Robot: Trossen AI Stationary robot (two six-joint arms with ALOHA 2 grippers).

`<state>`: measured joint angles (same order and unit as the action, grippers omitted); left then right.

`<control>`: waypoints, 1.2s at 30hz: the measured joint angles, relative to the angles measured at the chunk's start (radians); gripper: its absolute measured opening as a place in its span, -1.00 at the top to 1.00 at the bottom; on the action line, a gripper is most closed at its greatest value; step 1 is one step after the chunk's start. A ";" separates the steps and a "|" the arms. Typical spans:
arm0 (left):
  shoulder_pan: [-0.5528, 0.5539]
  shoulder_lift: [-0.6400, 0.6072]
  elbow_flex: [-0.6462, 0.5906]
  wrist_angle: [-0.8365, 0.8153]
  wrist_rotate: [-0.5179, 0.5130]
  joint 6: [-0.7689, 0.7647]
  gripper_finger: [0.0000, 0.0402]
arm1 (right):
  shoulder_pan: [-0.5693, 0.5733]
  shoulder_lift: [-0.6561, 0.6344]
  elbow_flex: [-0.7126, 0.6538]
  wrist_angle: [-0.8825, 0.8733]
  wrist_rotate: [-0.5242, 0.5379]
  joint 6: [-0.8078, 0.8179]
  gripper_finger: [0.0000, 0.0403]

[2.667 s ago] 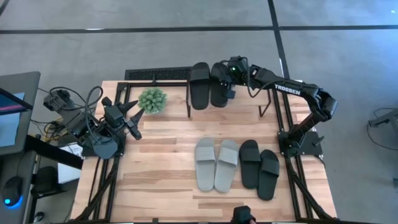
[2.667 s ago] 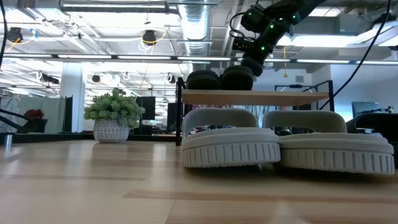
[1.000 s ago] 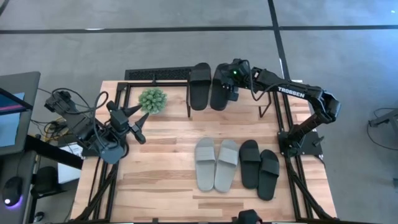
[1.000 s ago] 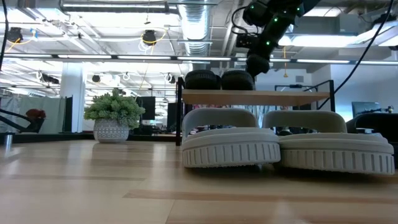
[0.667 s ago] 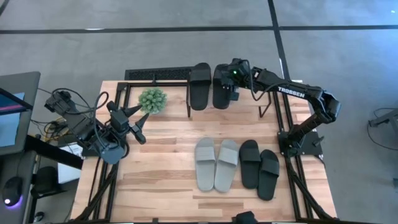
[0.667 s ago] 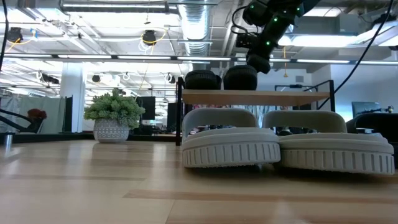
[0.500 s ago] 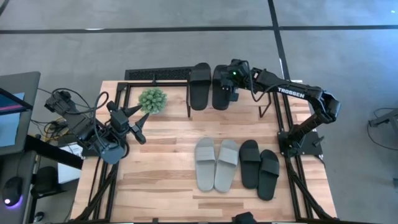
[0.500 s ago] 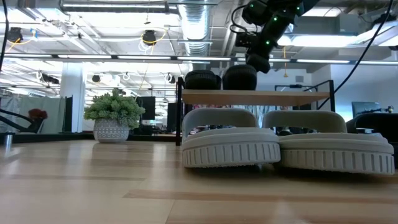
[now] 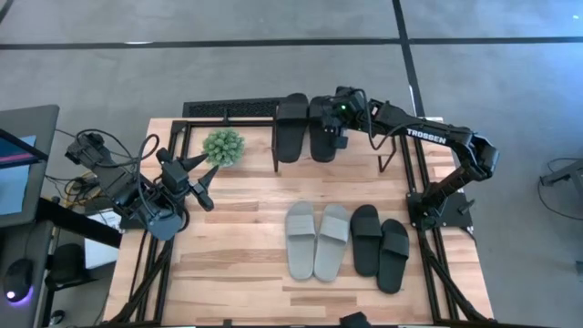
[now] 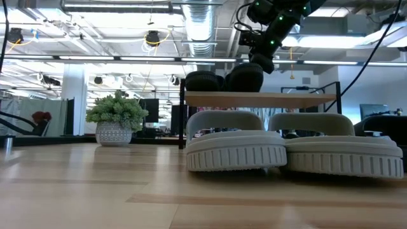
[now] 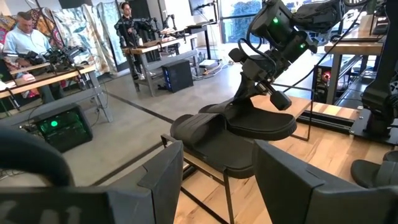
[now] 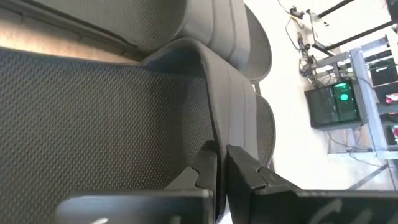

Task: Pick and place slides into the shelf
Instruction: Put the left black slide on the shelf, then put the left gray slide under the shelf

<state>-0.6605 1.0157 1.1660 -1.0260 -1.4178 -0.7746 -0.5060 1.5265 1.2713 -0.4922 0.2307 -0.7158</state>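
Right gripper: fingers pinched together on the edge of a black slide
Held slide: on the shelf, touching its black mate
Left gripper: fingers part open, empty, beside the plant
Table: grey pair and black pair side by side

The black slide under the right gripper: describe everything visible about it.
The black slide is matte, with a wide strap and a finely textured footbed. It lies flat on the shelf beside a second black slide, the two close or touching. The right gripper stands over it, shut, its fingertips pinching a thin edge of the strap.
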 joint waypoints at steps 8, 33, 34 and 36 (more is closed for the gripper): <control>0.000 0.000 0.000 0.000 0.000 0.000 0.10 | 0.001 0.000 0.001 -0.031 -0.010 0.008 0.76; 0.000 0.000 0.000 0.000 0.001 -0.008 0.10 | 0.001 -0.001 0.001 -0.046 0.005 0.036 0.08; 0.000 0.000 0.000 0.000 0.001 -0.008 0.10 | 0.001 -0.001 0.001 -0.046 0.010 0.036 0.06; 0.000 0.000 0.000 0.000 0.001 -0.008 0.10 | 0.001 -0.001 0.001 -0.044 0.018 0.037 0.04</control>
<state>-0.6605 1.0157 1.1660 -1.0256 -1.4170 -0.7822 -0.5053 1.5253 1.2724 -0.5365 0.2485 -0.6791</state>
